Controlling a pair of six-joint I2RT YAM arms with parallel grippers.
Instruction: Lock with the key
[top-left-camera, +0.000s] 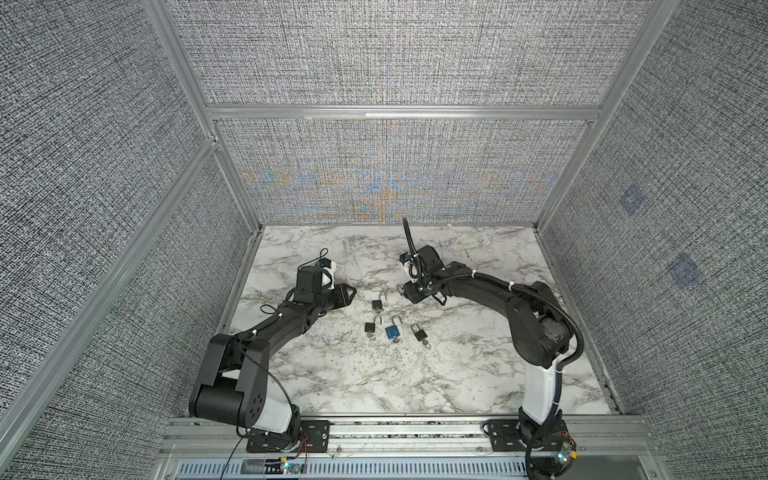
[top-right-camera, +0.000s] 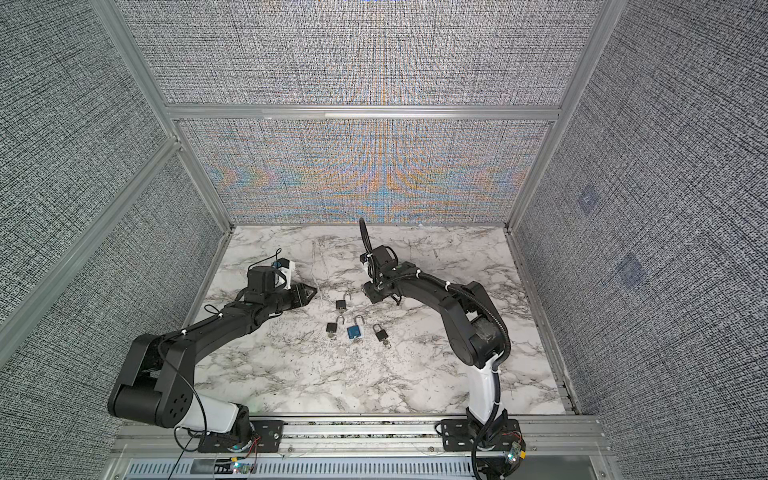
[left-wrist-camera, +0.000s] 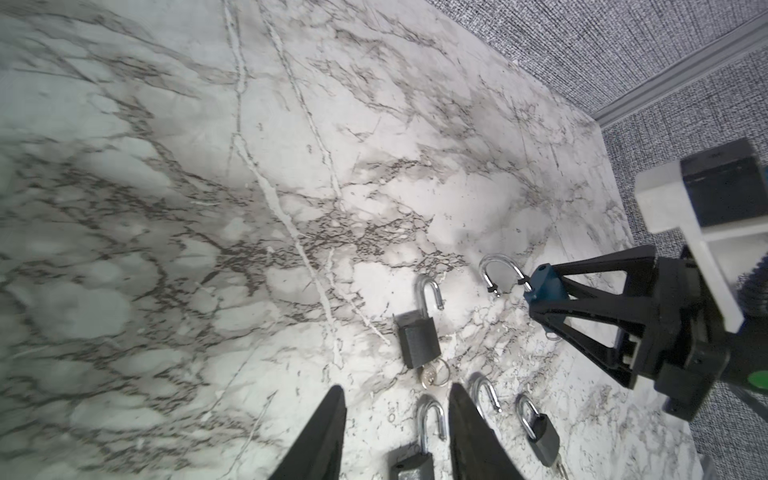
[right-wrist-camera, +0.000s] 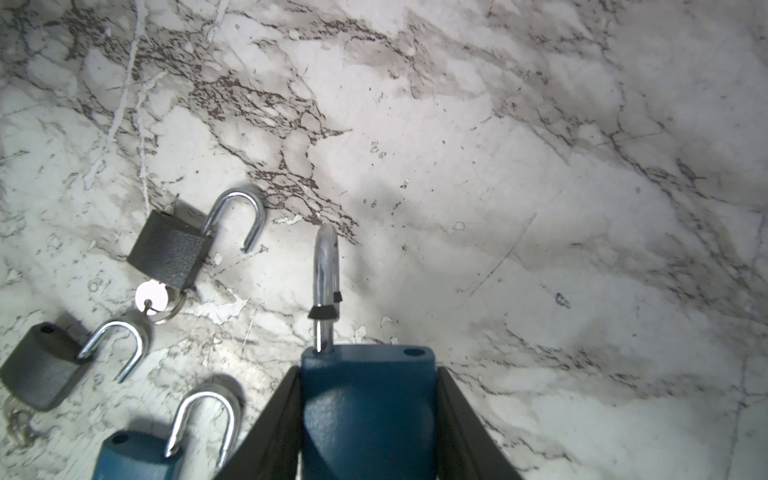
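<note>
My right gripper (right-wrist-camera: 369, 370) is shut on a blue padlock (right-wrist-camera: 368, 407), one finger on each side of its body. The lock's silver shackle (right-wrist-camera: 326, 270) is popped out of one hole and points away from the jaws. In the left wrist view the same blue padlock (left-wrist-camera: 544, 284) sticks out of the right gripper's fingertips above the table. I cannot see a key in this lock. My left gripper (left-wrist-camera: 397, 388) is open and empty, hovering left of the locks. In both top views the left gripper (top-left-camera: 353, 292) (top-right-camera: 313, 294) and right gripper (top-left-camera: 409, 293) (top-right-camera: 368, 293) face each other.
On the marble table (top-left-camera: 457, 374) lie three black padlocks (top-left-camera: 377, 304) (top-left-camera: 371, 327) (top-left-camera: 419, 332) and a second blue padlock (top-left-camera: 392, 331). The black padlock (right-wrist-camera: 170, 249) nearest the grippers has an open shackle and a key (right-wrist-camera: 151, 297) on a ring. Fabric walls enclose the table.
</note>
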